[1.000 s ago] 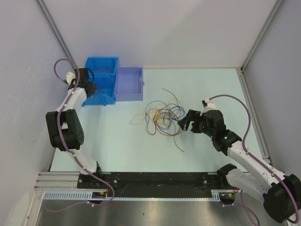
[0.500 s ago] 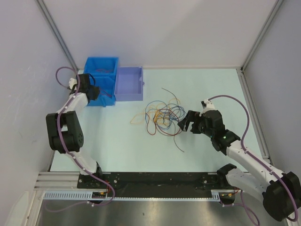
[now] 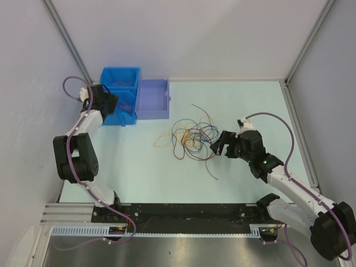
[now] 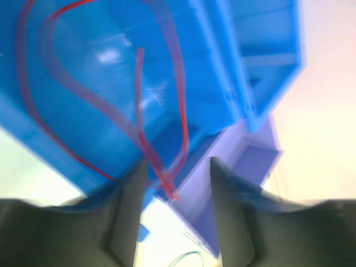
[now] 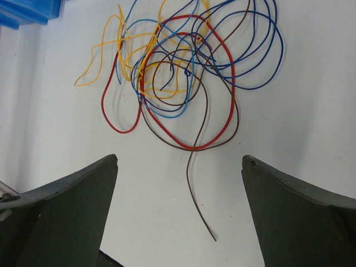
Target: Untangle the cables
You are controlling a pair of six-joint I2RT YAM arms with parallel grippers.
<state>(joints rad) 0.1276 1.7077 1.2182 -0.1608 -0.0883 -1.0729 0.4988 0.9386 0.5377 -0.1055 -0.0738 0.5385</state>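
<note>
The cables [image 3: 192, 136] lie in a loose tangle of red, orange, yellow, blue and dark strands mid-table, filling the top of the right wrist view as the cables [image 5: 178, 83]. One brown strand [image 5: 200, 206] trails out of the tangle towards my right gripper [image 5: 179, 158], which hovers open and empty just to its right [image 3: 218, 147]. My left gripper [image 3: 111, 103] is at the blue bin [image 3: 119, 78]. Its jaws stand apart in the left wrist view [image 4: 178, 164]. A red cable [image 4: 182, 94] loops inside the bin, its end hanging loose between the fingers.
A purple bin [image 3: 153, 114] stands right of the blue bin and shows behind the left fingers [image 4: 245, 161]. The blue bin's wall [image 4: 267, 55] is close in front of the left gripper. White walls enclose the table on three sides.
The left gripper has shifted slightly up over the blue bin and its jaws have parted, releasing the red cable. The right arm has not moved.
</note>
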